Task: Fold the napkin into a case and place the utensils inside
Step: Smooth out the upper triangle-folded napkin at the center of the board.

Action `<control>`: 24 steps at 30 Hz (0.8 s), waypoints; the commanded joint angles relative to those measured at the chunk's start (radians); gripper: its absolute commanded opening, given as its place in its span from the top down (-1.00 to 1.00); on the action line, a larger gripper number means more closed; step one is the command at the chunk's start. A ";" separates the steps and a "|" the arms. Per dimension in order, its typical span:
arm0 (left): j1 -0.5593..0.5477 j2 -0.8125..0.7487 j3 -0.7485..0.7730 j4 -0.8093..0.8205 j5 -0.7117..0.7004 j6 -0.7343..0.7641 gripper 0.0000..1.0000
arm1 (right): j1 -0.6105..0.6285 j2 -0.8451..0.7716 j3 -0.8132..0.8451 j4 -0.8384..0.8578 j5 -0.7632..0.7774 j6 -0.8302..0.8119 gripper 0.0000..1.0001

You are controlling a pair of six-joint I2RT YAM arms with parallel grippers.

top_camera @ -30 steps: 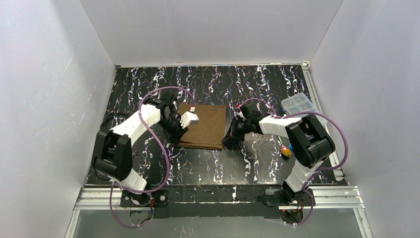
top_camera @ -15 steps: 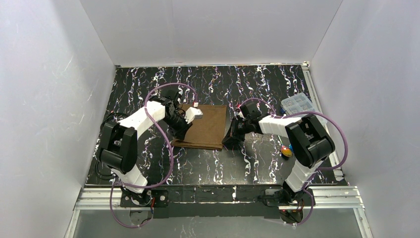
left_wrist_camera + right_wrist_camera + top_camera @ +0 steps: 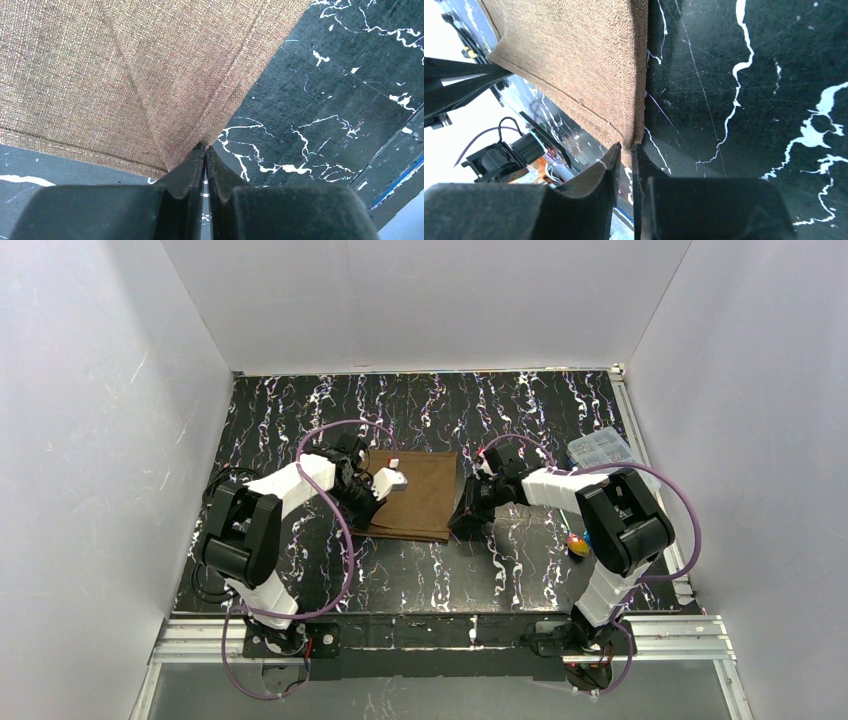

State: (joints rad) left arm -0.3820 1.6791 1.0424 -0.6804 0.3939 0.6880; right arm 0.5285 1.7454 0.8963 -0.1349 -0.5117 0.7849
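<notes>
The brown napkin [image 3: 415, 495] lies folded on the black marbled table between my two arms. In the left wrist view its near left corner [image 3: 192, 142] is pinched between the fingertips of my left gripper [image 3: 205, 148], and creases run up the cloth from there. From above, the left gripper [image 3: 362, 520] points down at that corner. My right gripper [image 3: 626, 147] stands at the napkin's near right corner [image 3: 463, 525]. Its jaws are slightly apart, with the doubled edge of the napkin [image 3: 584, 65] at the narrow gap. Small colourful utensils [image 3: 577, 543] lie by the right arm's elbow.
A clear plastic compartment box [image 3: 600, 450] sits at the table's right side, behind the right arm. White walls enclose the table on three sides. Purple cables loop over both arms.
My left gripper has moved in on the napkin's near left corner and shut on it. My right jaws have parted a little at the near right corner.
</notes>
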 commanded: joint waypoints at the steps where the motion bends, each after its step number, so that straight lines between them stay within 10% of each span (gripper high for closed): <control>1: -0.007 -0.013 -0.020 0.013 0.002 0.012 0.93 | -0.015 0.003 0.059 -0.084 -0.026 -0.057 0.36; 9: -0.013 -0.063 -0.043 -0.036 0.026 0.042 0.79 | -0.048 -0.014 0.231 -0.263 -0.044 -0.140 0.00; 15: -0.014 -0.130 -0.012 -0.114 0.055 0.068 0.30 | -0.048 0.029 0.321 -0.111 -0.062 -0.032 0.52; 24: -0.014 -0.251 0.107 -0.170 0.125 0.074 0.29 | -0.048 0.207 0.346 0.187 -0.091 0.103 0.81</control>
State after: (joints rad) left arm -0.3904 1.4792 1.0721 -0.8055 0.4374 0.7506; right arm 0.4820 1.9125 1.2377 -0.1268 -0.5816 0.8021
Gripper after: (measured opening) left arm 0.357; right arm 0.108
